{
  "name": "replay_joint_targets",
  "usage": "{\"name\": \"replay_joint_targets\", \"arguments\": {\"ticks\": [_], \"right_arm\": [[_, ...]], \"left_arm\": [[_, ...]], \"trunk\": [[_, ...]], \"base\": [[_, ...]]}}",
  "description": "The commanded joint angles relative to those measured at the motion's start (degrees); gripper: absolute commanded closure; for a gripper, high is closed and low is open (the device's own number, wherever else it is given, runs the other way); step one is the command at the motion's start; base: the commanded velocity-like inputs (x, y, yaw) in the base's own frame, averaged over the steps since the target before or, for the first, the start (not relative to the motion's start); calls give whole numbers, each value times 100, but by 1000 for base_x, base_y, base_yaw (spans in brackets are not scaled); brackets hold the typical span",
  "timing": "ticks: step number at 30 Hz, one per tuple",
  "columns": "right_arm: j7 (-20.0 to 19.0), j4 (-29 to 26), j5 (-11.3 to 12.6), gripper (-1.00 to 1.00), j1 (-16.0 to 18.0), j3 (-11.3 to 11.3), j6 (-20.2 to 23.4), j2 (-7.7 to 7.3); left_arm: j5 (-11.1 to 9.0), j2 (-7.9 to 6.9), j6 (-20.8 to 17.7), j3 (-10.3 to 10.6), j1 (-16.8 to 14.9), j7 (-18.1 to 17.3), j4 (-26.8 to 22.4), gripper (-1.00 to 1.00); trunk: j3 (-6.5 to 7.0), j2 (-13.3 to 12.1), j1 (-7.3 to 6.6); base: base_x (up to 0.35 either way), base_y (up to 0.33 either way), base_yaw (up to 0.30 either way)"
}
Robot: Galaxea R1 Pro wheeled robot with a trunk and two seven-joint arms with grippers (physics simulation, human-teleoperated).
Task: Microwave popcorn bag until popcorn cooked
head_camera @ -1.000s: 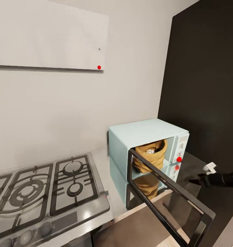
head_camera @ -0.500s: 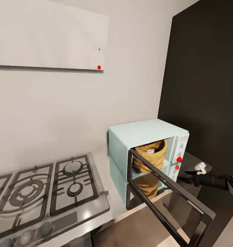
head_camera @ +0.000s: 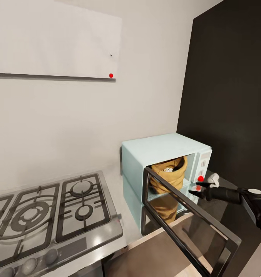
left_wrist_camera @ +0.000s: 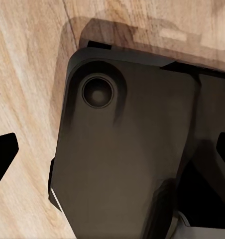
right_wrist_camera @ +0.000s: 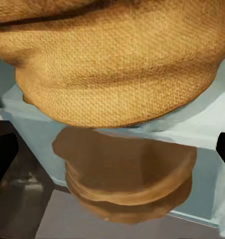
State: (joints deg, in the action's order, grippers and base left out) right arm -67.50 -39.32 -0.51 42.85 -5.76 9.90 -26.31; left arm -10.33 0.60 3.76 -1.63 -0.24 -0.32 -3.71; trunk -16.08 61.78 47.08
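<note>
The pale mint microwave (head_camera: 153,150) stands on the countertop (head_camera: 129,225) with its dark glass door (head_camera: 192,225) swung wide open. Inside it sits the tan burlap popcorn bag (head_camera: 169,176), upright, with whitish popcorn (head_camera: 168,169) showing at its mouth. My right gripper (head_camera: 193,188) hangs open just in front of the cavity, above the door, by the red knobs (head_camera: 200,178). It holds nothing. The right wrist view has the bag (right_wrist_camera: 117,64) close up on the microwave floor (right_wrist_camera: 192,124), between spread fingertips (right_wrist_camera: 3,154). My left gripper (left_wrist_camera: 112,154) is open over wooden floor (left_wrist_camera: 28,74).
A gas hob (head_camera: 49,211) with grey grates lies left of the microwave. A tall dark panel (head_camera: 230,96) rises at the right, close behind my right arm. A white wall cabinet (head_camera: 53,38) hangs above. The left wrist view looks down on a dark robot part (left_wrist_camera: 127,159).
My right gripper has moved left from the view's right edge to the front of the open microwave. The bag, door and camera have stayed put.
</note>
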Motion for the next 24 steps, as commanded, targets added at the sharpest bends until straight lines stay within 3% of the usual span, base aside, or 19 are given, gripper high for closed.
{"name": "replay_joint_targets", "arguments": {"ticks": [1,8,13,19,24], "right_arm": [[-23,-61,2,-100,4,-28,61,51],[8,-324,20,-100,4,-57,65,574],[9,-337,100,-100,4,-56,87,710],[226,-336,277,-100,4,-63,76,1101],[497,-338,285,-100,4,-58,75,1189]], "left_arm": [[-30,1,15,-13,-2,-3,2,-100],[-25,1,16,-13,-2,-3,2,-100],[-24,1,19,-13,-2,-3,2,-100],[-22,1,18,-13,-2,-3,2,-100],[-14,7,19,-13,-2,-3,-6,-100]], "trunk": [[-7,5,0],[-7,5,0],[-7,5,0],[-7,5,0],[-7,5,0]], "base": [[0,0,0],[0,0,0],[0,0,0],[0,0,0],[0,0,0]]}}
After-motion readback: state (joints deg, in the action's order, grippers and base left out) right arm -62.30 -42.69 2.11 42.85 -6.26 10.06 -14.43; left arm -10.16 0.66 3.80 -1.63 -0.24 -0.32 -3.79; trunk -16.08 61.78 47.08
